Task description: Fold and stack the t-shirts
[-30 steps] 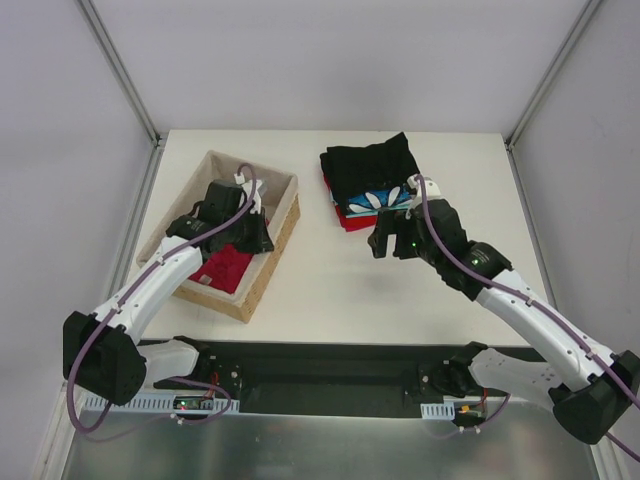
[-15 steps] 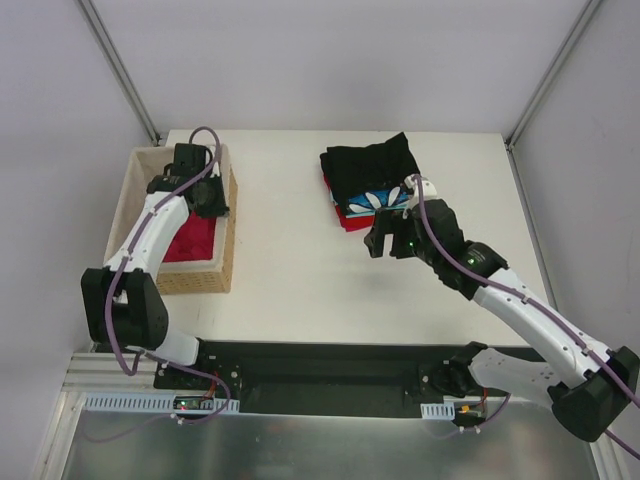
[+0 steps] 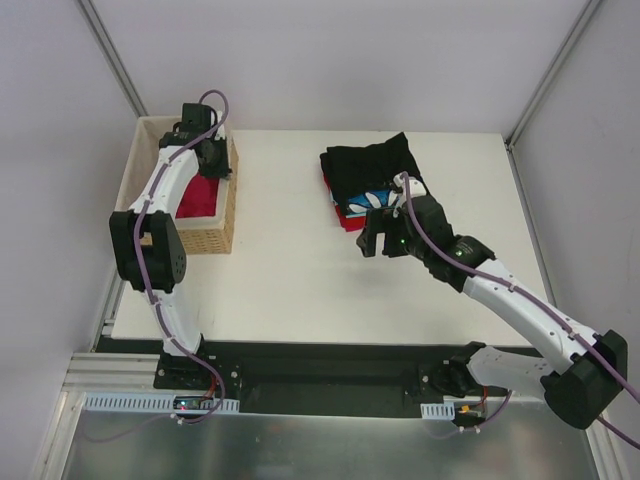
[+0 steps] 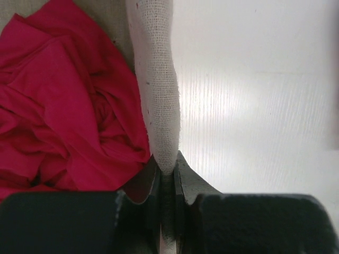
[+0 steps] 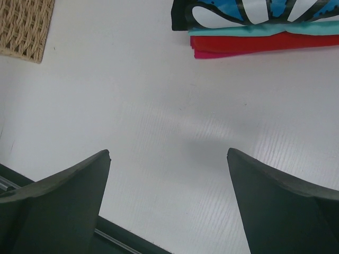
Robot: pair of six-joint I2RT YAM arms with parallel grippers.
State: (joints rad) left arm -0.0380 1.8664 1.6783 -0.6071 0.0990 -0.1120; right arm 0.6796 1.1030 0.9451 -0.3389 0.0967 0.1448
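Note:
A crumpled crimson-pink t-shirt (image 3: 200, 196) (image 4: 63, 106) lies inside the wicker basket (image 3: 226, 215) at the table's far left. My left gripper (image 3: 208, 150) (image 4: 167, 169) is shut on the basket's beige-lined rim (image 4: 156, 79), at its right wall about midway along. At the back centre sits a stack of folded t-shirts: black (image 3: 370, 165) on top, blue-white patterned (image 3: 378, 198) (image 5: 254, 13) under it, red (image 3: 352, 222) (image 5: 249, 42) at the bottom. My right gripper (image 3: 378, 240) (image 5: 168, 153) hovers open over bare table just in front of the stack, holding nothing.
A corner of the wicker basket (image 5: 24, 24) shows at the upper left of the right wrist view. The white table (image 3: 300, 280) lies between basket and stack. Metal frame posts (image 3: 115, 65) stand at the back corners, and a black base strip (image 3: 320, 365) runs along the near edge.
My left gripper, shut on the rim, has dragged the basket left and back to the table's far-left edge, turning it square. My right gripper has drifted slightly left, still open.

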